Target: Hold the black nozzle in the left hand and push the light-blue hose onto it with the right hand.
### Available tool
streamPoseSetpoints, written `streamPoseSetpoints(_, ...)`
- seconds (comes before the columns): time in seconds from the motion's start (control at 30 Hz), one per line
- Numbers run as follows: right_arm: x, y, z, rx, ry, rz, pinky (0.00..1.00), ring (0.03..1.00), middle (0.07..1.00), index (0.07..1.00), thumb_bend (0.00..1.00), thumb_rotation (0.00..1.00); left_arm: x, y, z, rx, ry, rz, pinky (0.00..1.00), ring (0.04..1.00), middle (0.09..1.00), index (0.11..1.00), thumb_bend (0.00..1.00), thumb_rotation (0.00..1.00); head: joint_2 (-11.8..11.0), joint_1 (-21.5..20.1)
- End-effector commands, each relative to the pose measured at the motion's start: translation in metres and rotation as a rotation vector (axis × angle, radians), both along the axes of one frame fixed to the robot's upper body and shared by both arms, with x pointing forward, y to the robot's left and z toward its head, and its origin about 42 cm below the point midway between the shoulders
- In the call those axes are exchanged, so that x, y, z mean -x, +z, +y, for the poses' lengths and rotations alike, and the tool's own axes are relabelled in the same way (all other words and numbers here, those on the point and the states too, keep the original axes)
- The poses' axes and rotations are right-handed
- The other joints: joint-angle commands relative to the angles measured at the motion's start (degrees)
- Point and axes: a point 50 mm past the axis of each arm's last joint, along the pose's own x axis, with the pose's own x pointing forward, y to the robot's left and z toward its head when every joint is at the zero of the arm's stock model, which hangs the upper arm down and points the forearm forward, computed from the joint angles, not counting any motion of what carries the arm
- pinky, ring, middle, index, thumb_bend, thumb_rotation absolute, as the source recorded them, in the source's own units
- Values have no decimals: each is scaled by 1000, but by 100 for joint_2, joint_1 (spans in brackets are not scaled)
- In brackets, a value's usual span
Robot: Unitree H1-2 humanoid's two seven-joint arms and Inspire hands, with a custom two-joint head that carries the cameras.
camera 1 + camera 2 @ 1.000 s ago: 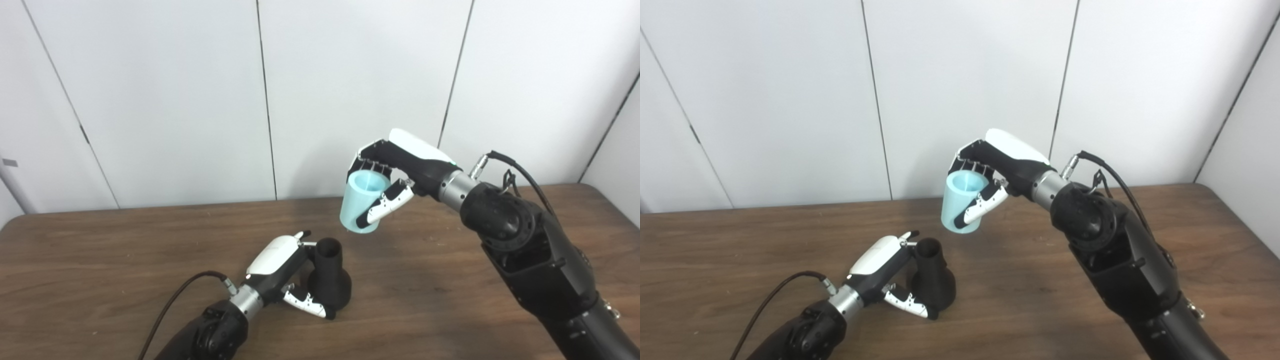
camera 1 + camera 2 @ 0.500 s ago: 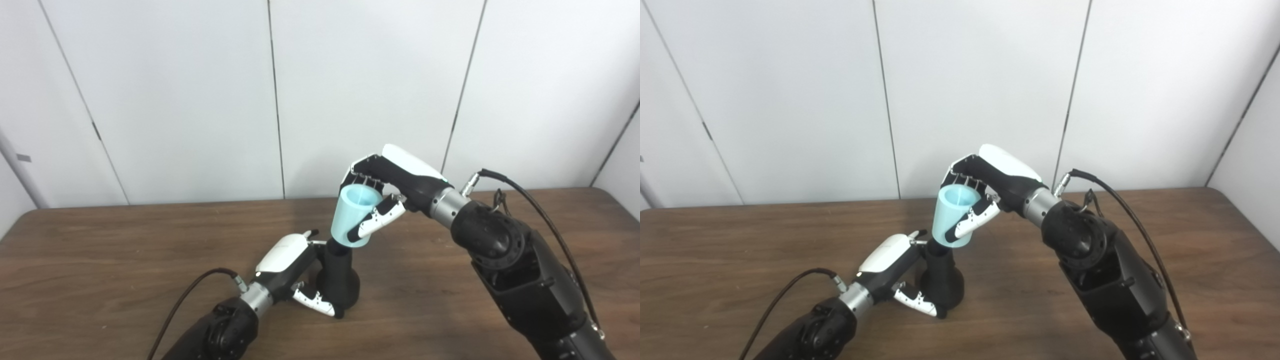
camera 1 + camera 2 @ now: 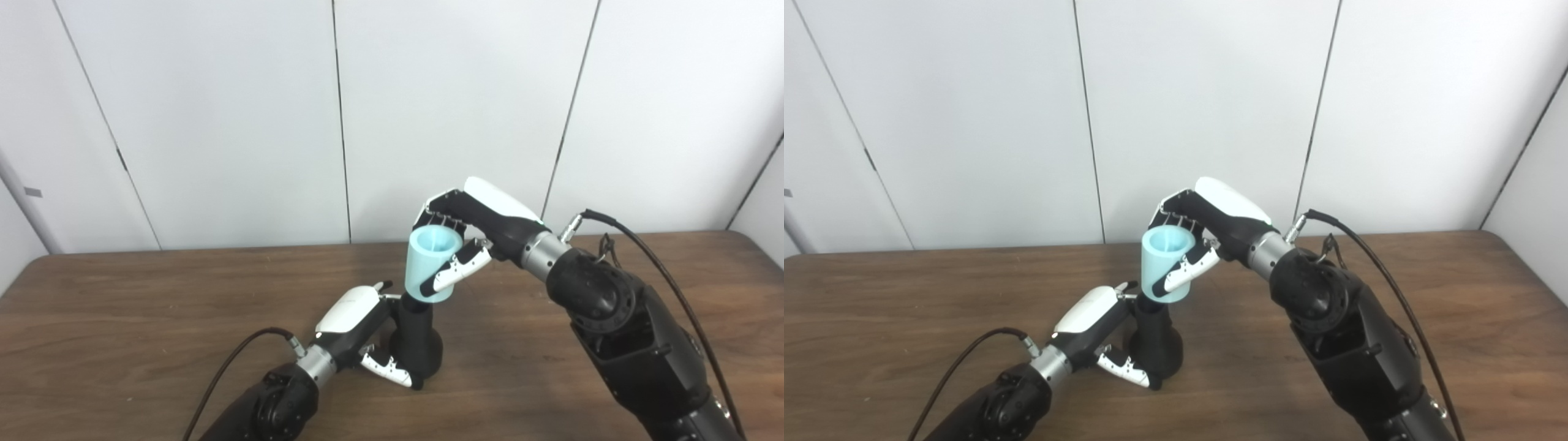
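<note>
The black nozzle point(image 3: 418, 346) stands upright on the brown table point(image 3: 122, 318), wide base down. My left hand point(image 3: 361, 334) is part closed around it, fingers behind the neck and thumb across the base. The light-blue hose point(image 3: 430, 264), a short thick tube, is held tilted at the top of the nozzle's neck, not yet fitted over its tip. My right hand point(image 3: 474, 223) is shut on the hose, fingers over its far rim and thumb along its front.
White wall panels point(image 3: 429, 92) stand close behind the table's far edge. A black cable point(image 3: 649, 257) loops from my right wrist, and another cable point(image 3: 245, 349) trails from my left wrist across the tabletop.
My right hand carried the hose down and left from mid-air to the top of the nozzle's neck. My left hand kept its grip on the nozzle. The camera view also shifted slightly.
</note>
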Motion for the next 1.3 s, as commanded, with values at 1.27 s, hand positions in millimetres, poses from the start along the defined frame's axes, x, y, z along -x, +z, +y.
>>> streamPoseSetpoints(1.27,16,27,3,61,107,-95,346,411,491,513,517,0,28,-61,10,-233,15,214,1000,598,482,490,526,0,147,17)
